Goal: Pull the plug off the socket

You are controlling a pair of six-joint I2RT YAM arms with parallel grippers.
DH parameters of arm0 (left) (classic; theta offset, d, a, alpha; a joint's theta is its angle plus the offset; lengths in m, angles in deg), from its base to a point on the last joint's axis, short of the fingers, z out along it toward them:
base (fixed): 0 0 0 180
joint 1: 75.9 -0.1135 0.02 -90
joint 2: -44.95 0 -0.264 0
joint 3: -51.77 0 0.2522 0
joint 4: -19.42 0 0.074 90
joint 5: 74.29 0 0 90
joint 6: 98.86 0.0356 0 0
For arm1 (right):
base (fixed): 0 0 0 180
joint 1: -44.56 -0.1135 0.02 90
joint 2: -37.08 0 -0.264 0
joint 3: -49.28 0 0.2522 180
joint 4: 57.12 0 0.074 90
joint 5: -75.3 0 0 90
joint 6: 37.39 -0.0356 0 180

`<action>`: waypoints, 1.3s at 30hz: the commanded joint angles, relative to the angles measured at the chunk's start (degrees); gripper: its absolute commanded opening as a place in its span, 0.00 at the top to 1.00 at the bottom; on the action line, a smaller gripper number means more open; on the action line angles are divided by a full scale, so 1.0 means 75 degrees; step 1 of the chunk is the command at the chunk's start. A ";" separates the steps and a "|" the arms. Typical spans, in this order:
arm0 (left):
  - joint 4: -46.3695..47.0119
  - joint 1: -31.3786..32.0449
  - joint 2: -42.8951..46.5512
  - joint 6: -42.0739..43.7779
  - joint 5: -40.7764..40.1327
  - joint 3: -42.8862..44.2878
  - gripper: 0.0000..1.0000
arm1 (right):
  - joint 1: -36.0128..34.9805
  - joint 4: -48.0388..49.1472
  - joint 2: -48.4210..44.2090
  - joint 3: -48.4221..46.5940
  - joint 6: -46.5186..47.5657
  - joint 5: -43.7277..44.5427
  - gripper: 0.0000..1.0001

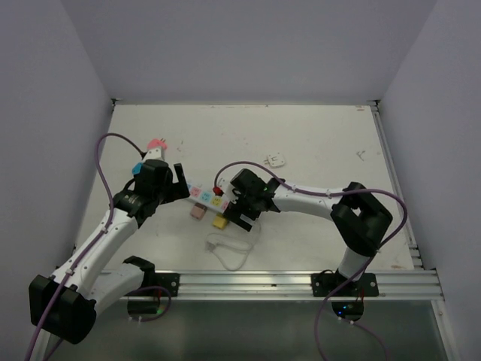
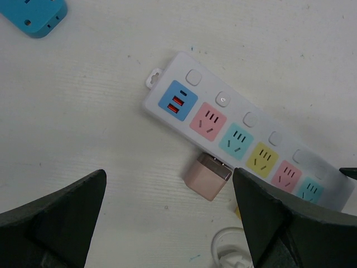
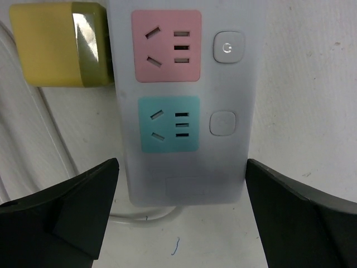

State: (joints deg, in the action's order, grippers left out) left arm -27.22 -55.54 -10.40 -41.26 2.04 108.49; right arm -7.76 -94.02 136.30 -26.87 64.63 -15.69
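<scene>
The socket, a long white power strip [image 1: 207, 195] with pastel outlet faces, lies mid-table. All outlet faces that show are empty in the left wrist view [image 2: 245, 125] and the right wrist view [image 3: 184, 111]. A pink cube plug [image 2: 207, 176] lies on the table against the strip's near side, and a yellow plug [image 3: 58, 44] lies against the same side further along. My left gripper [image 2: 167, 223] is open above the table beside the pink plug [image 1: 198, 212]. My right gripper [image 3: 181, 223] is open, its fingers straddling the strip's cord end. Both are empty.
The strip's thin white cord [image 1: 229, 252] loops toward the front rail. A blue adapter [image 2: 33, 17] and a pink item [image 1: 156, 147] lie at the back left. A small white adapter [image 1: 275, 159] lies behind the right arm. Walls enclose the table.
</scene>
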 commanded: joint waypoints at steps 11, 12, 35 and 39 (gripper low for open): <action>0.0330 -0.0043 0.0091 -0.0051 0.0205 -0.0056 0.01 | -0.0138 0.0155 0.0727 -0.0330 0.0180 0.0367 0.37; 0.0353 -0.0043 0.0115 -0.0051 0.0240 -0.0068 0.01 | -0.0138 0.0178 0.0739 -0.0318 0.0180 0.0379 0.48; 0.3598 -0.0406 0.0222 -0.2311 0.2818 -0.1895 0.02 | 0.1185 0.2182 -0.1241 0.1509 -0.2866 0.0157 1.00; 0.4710 -0.0406 -0.0294 -0.2979 0.3427 -0.2293 0.05 | 0.1268 0.2335 -0.1265 0.1639 -0.3171 -0.0230 1.00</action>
State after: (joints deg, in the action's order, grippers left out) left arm -2.57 -58.16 -10.55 -57.48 22.36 92.99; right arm 1.77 -82.68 129.62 -14.57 45.59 -13.55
